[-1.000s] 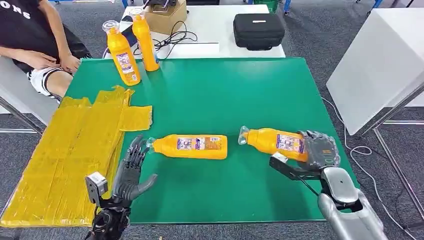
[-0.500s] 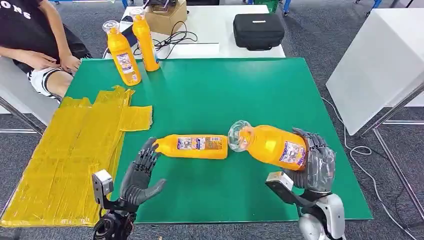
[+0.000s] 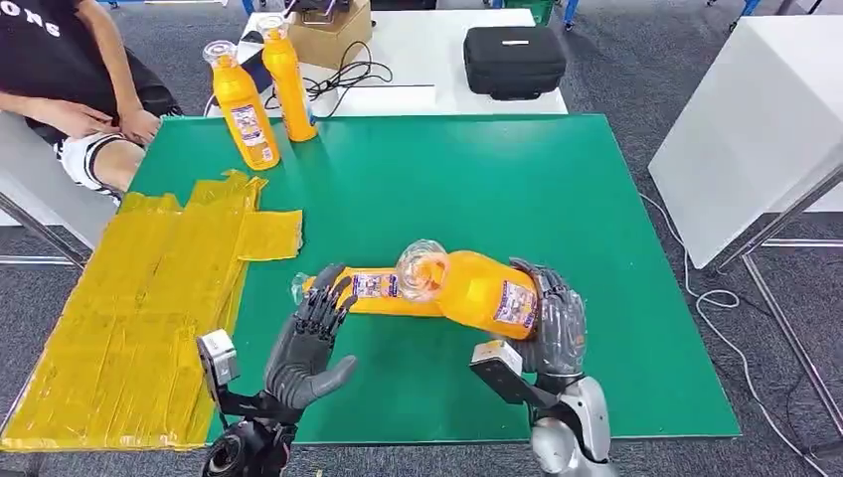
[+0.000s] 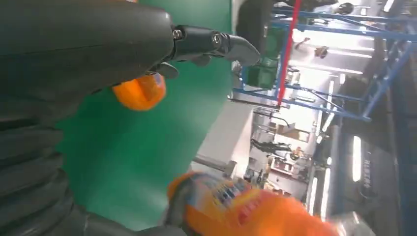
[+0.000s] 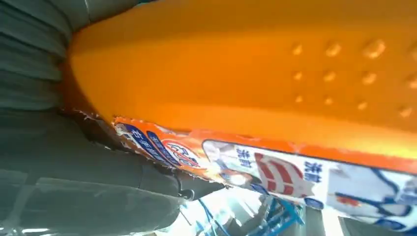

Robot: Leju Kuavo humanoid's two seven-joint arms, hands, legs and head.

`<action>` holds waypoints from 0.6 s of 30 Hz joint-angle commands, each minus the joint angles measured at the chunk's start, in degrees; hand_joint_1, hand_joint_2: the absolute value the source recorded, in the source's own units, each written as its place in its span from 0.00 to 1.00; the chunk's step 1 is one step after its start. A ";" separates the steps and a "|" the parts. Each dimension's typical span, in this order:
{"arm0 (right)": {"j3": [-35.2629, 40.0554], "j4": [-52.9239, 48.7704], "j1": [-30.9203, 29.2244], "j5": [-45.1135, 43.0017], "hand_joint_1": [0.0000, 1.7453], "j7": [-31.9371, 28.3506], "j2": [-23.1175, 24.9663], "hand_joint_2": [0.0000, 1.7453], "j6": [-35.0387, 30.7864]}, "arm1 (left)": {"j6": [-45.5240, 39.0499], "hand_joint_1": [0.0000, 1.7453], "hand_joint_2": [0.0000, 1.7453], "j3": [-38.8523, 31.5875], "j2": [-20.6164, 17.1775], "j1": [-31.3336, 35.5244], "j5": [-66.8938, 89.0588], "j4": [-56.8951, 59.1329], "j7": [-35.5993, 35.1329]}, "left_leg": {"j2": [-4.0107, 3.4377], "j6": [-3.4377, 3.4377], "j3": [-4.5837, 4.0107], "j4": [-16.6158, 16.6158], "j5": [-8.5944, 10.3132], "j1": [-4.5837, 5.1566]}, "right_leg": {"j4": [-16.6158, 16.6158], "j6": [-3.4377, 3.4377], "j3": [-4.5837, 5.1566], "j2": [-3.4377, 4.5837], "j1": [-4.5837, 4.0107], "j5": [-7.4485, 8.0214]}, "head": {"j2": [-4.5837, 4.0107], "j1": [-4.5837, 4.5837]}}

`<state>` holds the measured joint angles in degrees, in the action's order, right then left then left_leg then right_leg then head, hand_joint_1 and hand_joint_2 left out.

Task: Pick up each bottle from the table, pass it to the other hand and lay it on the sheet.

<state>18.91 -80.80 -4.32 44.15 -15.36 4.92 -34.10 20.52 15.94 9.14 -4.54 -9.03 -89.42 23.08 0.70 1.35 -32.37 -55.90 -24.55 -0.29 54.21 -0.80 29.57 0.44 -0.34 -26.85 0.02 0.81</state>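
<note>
Our right hand (image 3: 553, 328) grips an orange bottle (image 3: 477, 291). Our left hand (image 3: 303, 348), fingers spread and empty, waits beside it. A bad pass could drop it.

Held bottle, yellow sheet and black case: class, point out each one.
Held bottle (image 3: 477, 294), head view, orange body.
Yellow sheet (image 3: 129, 298), head view, bare middle.
Black case (image 3: 514, 60), head view, top face.

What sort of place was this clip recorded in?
Probably a robotics lab or test workshop: a green work table, a black equipment case and loose cables on the white bench behind, and blue metal racking.
</note>
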 commanded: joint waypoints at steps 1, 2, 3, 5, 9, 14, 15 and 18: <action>2.04 8.46 -4.53 1.44 1.00 1.43 2.54 1.00 1.09 | 0.05 0.00 1.00 6.84 -3.43 1.59 -0.26 -3.16 -0.19 | -0.10 -0.04 0.21 0.04 -0.06 -0.01 | -0.07 -0.06 -0.20 0.03 0.00 -0.02 | 0.00 -0.02; 2.04 8.46 -4.53 1.44 1.00 1.43 2.54 1.00 1.09 | 0.05 0.00 1.00 6.84 -3.43 1.59 -0.26 -3.16 -0.19 | -0.07 -0.02 0.10 0.04 -0.02 0.01 | -0.04 -0.04 -0.08 0.05 0.01 0.00 | 0.00 0.00; 2.04 8.46 -4.53 1.44 1.00 1.43 2.54 1.00 1.09 | 0.05 0.00 1.00 6.84 -3.43 1.59 -0.26 -3.16 -0.19 | -0.06 -0.02 0.08 0.04 -0.01 0.02 | -0.04 -0.03 -0.07 0.03 0.02 0.01 | 0.00 0.00; 2.04 8.46 -4.53 1.44 1.00 1.43 2.54 1.00 1.09 | 0.05 0.00 1.00 6.84 -3.43 1.59 -0.26 -3.16 -0.19 | -0.09 -0.04 0.18 0.05 -0.05 0.00 | -0.07 -0.05 -0.18 0.03 0.00 -0.02 | 0.00 0.00; 2.51 9.18 -5.05 1.55 1.00 1.69 3.07 1.00 1.33 | -0.12 0.00 1.00 7.08 -3.30 1.70 -0.27 -3.73 -0.06 | -0.13 -0.05 0.22 0.04 -0.08 -0.01 | -0.08 -0.05 -0.21 0.05 -0.01 -0.03 | 0.00 0.00; 8.85 7.60 -4.04 2.89 1.00 0.58 3.60 1.00 2.80 | 0.33 0.00 1.00 6.54 -3.37 3.09 -1.50 -1.87 0.33 | -0.11 -0.04 0.15 0.05 -0.03 0.01 | -0.04 -0.03 -0.12 0.05 0.01 -0.01 | 0.00 -0.02; 10.80 6.35 -3.48 3.08 1.00 0.26 3.29 1.00 3.18 | 0.49 0.00 1.00 5.81 -3.24 3.23 -2.22 -1.29 0.34 | -0.15 -0.07 0.26 0.04 -0.08 -0.03 | -0.06 -0.04 -0.24 0.06 -0.03 -0.04 | 0.00 -0.02; 18.29 0.42 -0.86 3.22 1.00 -0.03 1.39 1.00 6.08 | 1.18 0.00 1.00 3.06 -2.76 4.27 -3.45 1.46 0.20 | -0.11 -0.06 0.19 0.06 -0.05 -0.02 | -0.07 -0.03 -0.16 0.04 -0.01 -0.03 | 0.00 -0.02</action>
<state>23.63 -75.80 -6.52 47.19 -14.67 8.59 -31.49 20.81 21.62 7.87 -3.62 -10.60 -93.48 23.37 0.69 1.35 -32.36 -55.90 -24.54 -0.30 54.21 -0.80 29.56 0.44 -0.34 -26.85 0.02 0.79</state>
